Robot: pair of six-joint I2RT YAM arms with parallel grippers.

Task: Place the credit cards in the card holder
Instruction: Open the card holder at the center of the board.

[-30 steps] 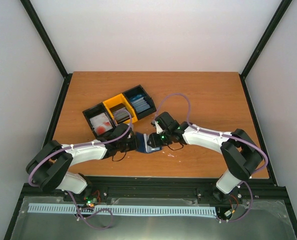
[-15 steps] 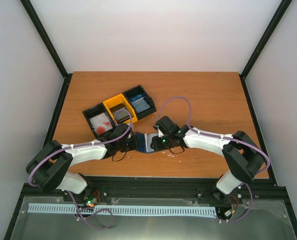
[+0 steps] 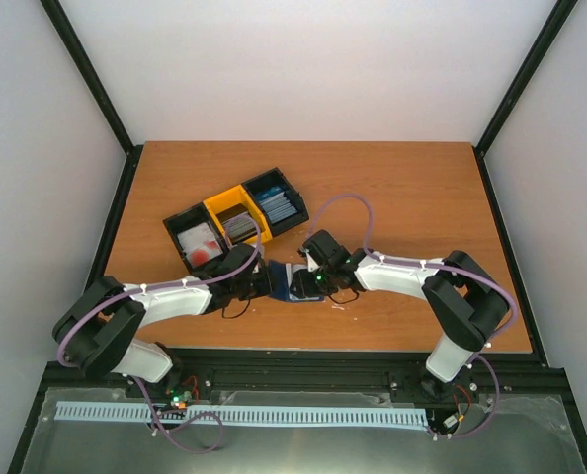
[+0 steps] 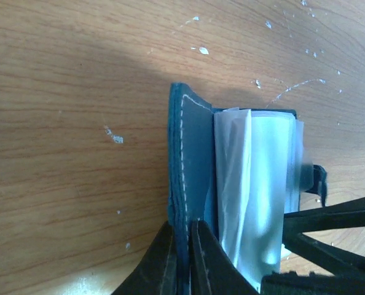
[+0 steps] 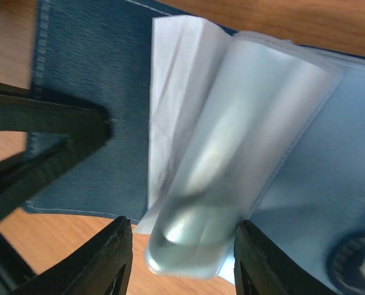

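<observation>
Dark navy folding card holder [image 4: 195, 153] lies open on the wooden surface [image 4: 78, 92], left fingers [image 4: 163, 264] clenched on its cover edge. Right fingers [image 5: 118, 258] spread, straddling its clear plastic sleeves [image 5: 231, 135].

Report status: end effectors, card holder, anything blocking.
Left end effector shut on card holder cover. Right end effector open, astride clear sleeves. Sleeves curl up over the interior.

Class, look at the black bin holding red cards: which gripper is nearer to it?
Left. The left gripper sits just near-right of the black bin, pinching the card holder; the right gripper is farther right.
</observation>
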